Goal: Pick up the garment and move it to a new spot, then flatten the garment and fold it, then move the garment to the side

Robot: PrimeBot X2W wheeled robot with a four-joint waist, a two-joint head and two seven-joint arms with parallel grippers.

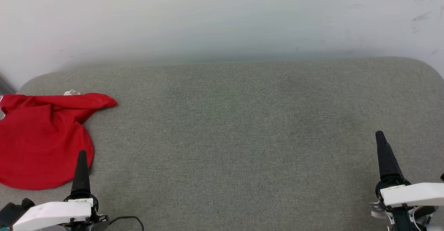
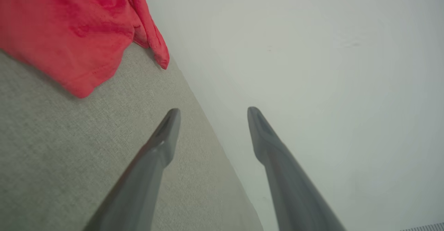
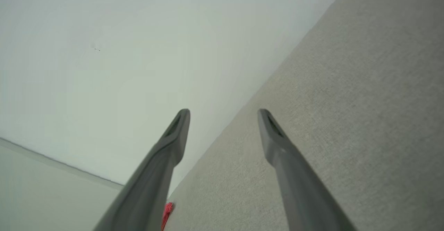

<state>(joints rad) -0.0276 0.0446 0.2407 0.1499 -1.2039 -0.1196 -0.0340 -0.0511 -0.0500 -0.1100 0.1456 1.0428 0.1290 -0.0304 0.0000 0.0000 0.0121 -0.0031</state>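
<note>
The red garment (image 1: 41, 137) lies bunched at the far left of the grey padded surface (image 1: 242, 127), a bit of white showing at its back edge; its print is hidden. The left wrist view has the garment (image 2: 69, 30) at the upper left, apart from the fingers. My left gripper (image 1: 82, 153) hovers at the lower left by the garment's near right edge, open (image 2: 211, 114) and empty. At the lower right my right gripper (image 1: 380, 135) is open (image 3: 223, 114) too, holding nothing. A sliver of the garment (image 3: 167, 213) shows far off in the right wrist view.
A pale wall (image 1: 222, 19) runs right behind the padded surface. The surface's rounded back corners sit at the far left and far right.
</note>
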